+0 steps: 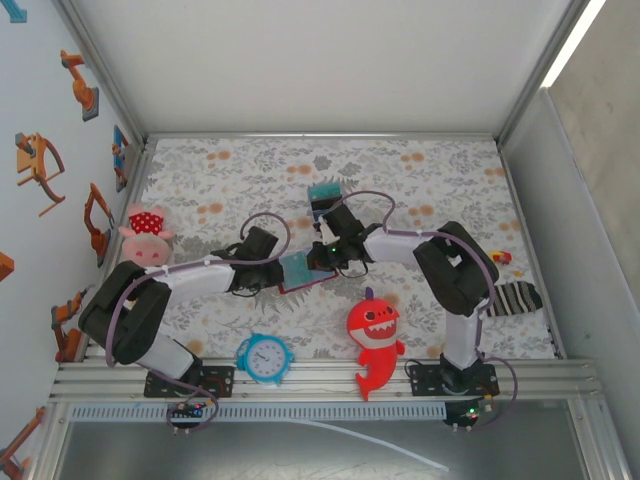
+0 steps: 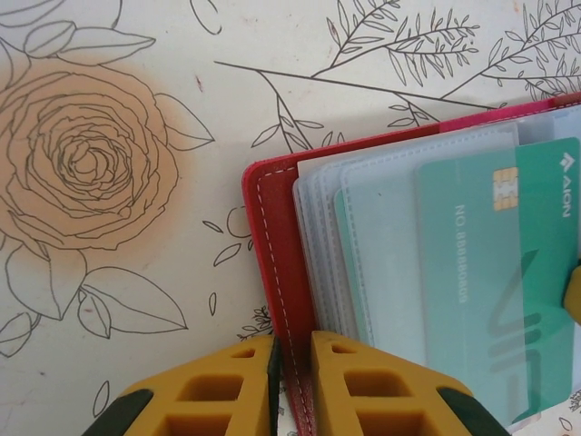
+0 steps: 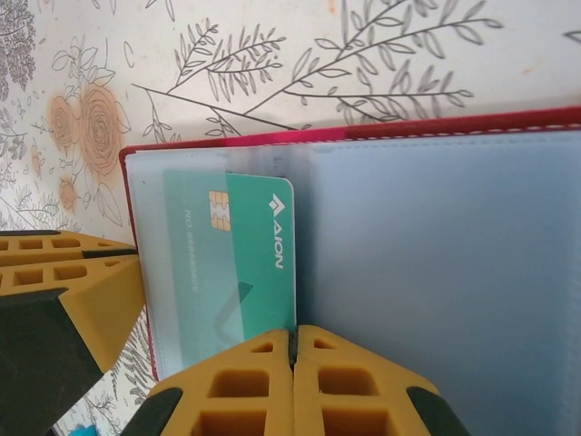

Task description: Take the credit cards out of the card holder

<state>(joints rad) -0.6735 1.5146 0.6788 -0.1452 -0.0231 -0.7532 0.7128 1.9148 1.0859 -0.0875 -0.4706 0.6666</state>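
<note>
On the table (image 1: 430, 170), between the arms: card holder (image 1: 300, 272) lying open, teal card (image 3: 227, 263) not yet out of its sleeve. Pinched at one corner by right gripper (image 3: 292, 338), closed; red cover clamped by left gripper (image 2: 292, 350). Beyond, loose cards (image 1: 325, 192) probably out already.

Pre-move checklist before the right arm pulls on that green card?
1. Wallet open, inside up: ok.
2. Left tool shut on the wallet's red edge, anchoring it: ok.
3. Right tool shut at the green card's lower corner: ok.
4. Right tool pinching the card itself, not just the clear sleeve: cannot tell.
5. Card out of the wallet: not ok, it lies inside.
</note>
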